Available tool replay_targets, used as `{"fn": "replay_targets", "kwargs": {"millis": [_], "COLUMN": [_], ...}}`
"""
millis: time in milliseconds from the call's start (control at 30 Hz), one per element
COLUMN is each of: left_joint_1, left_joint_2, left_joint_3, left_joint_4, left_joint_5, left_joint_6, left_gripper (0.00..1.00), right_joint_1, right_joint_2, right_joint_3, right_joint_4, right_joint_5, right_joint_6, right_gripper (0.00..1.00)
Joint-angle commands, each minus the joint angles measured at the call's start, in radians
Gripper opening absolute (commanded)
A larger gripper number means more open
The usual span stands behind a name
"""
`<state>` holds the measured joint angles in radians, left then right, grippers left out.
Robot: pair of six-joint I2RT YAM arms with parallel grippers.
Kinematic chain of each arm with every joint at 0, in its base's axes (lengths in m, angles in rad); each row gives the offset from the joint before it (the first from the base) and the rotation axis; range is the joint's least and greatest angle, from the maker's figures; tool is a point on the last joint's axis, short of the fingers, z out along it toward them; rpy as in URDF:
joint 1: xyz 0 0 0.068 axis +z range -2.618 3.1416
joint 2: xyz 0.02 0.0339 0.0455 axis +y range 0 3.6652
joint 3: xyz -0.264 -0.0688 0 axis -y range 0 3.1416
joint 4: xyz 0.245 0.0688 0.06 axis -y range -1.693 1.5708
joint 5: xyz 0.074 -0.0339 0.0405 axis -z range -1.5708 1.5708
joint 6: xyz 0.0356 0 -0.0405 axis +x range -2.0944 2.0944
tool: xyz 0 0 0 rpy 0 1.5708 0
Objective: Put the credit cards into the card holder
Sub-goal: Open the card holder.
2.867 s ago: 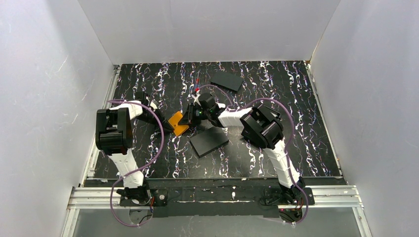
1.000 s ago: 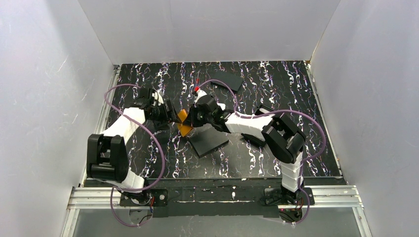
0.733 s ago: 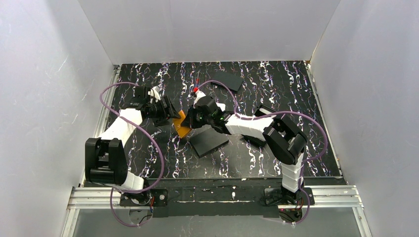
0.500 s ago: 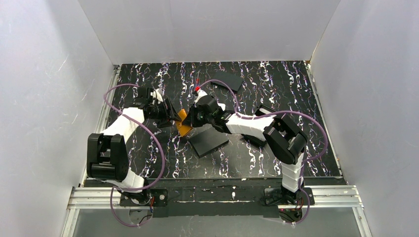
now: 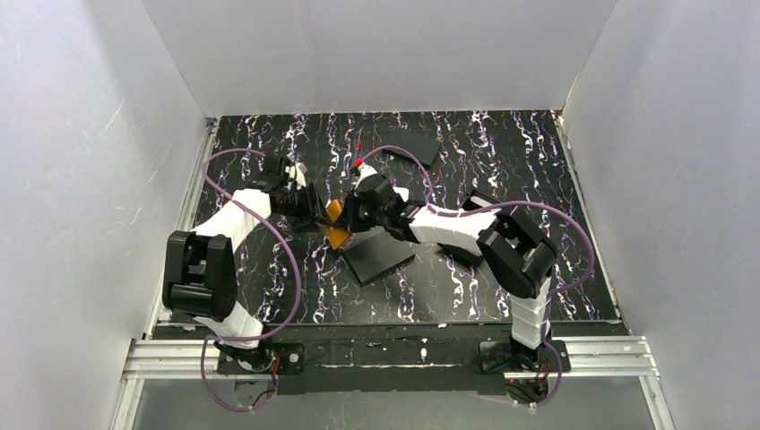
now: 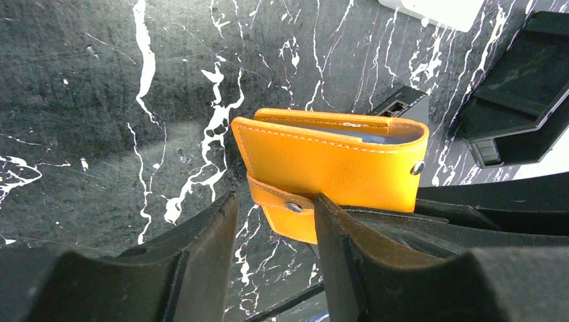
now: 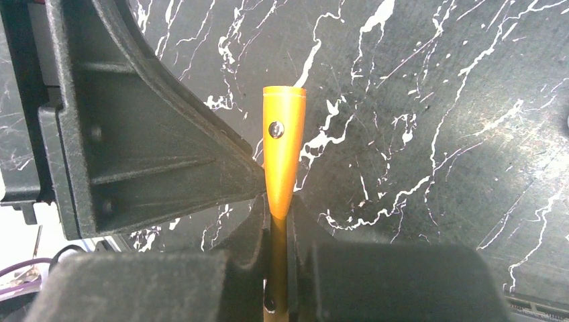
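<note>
My right pincer (image 7: 278, 213) is as it was, pressed shut on one edge of the small orange leather card holder (image 6: 329, 161). It keeps the holder turned on its edge near the middle of the black table with white veins (image 5: 538, 179), between my two arms. I cannot tell if the holder touches the table.

The change is on the other side. One second ago my left pincer (image 6: 275, 200) stood further back with its jaws wide. Now it has come up to the holder and the jaws have narrowed to about half. The little clasp tab (image 6: 285, 215) with the metal snap is between my two fingers (image 6: 342, 248). One finger seems to touch the tab, but on the other side I still see a small gap, so I do not hold it yet.

I judge that I am about to take the tab and open the holder while the right pincer steadies it. The mouth shows a pale blue-grey inside, and I cannot tell if any card is there. No card is in my pincers. A flat black rectangle (image 5: 378, 256) lies just beside the holder, and a second black rectangle (image 5: 410, 146) lies well apart at the far side.
</note>
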<state>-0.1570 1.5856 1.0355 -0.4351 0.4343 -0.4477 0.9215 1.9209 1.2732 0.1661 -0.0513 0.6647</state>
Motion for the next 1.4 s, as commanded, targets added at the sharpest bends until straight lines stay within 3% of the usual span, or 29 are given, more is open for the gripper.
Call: {"fn": "replay_targets", "kwargs": {"millis": [0,200,533,667,900,1000,1100,1367], "left_joint_1": [-0.029,-0.048,-0.061,-0.06,-0.061,-0.061,-0.052,-0.033], "left_joint_2": [0.018,0.032,0.052,0.064,0.07,0.08,0.079,-0.056], "left_joint_3": [0.031,0.051,0.067,0.071,0.075,0.086,0.093,0.075], "left_joint_4": [-0.072,-0.104,-0.126,-0.127,-0.129,-0.148,-0.168,-0.183], "left_joint_5": [-0.041,-0.081,-0.096,-0.085,-0.08,-0.105,-0.134,-0.126], "left_joint_6": [0.035,0.06,0.073,0.073,0.074,0.074,0.073,0.085], "left_gripper": [0.44,0.43,0.28,0.21,0.02,0.0,0.0,0.0], "right_joint_1": [0.009,0.013,0.014,0.014,0.014,0.009,-0.027,-0.159], "right_joint_2": [-0.063,-0.081,-0.147,-0.163,-0.179,-0.197,-0.228,-0.228], "right_joint_3": [0.064,0.078,0.084,0.085,0.07,0.052,0.01,-0.04], "right_joint_4": [0.095,0.08,0.068,0.078,0.087,0.089,0.116,0.097], "right_joint_5": [0.03,0.076,0.204,0.204,0.204,0.207,0.156,-0.209], "right_joint_6": [-0.013,-0.04,-0.1,-0.094,-0.071,-0.059,-0.025,0.0], "right_gripper": [0.01,0.01,0.01,0.01,0.01,0.01,0.01,0.01]}}
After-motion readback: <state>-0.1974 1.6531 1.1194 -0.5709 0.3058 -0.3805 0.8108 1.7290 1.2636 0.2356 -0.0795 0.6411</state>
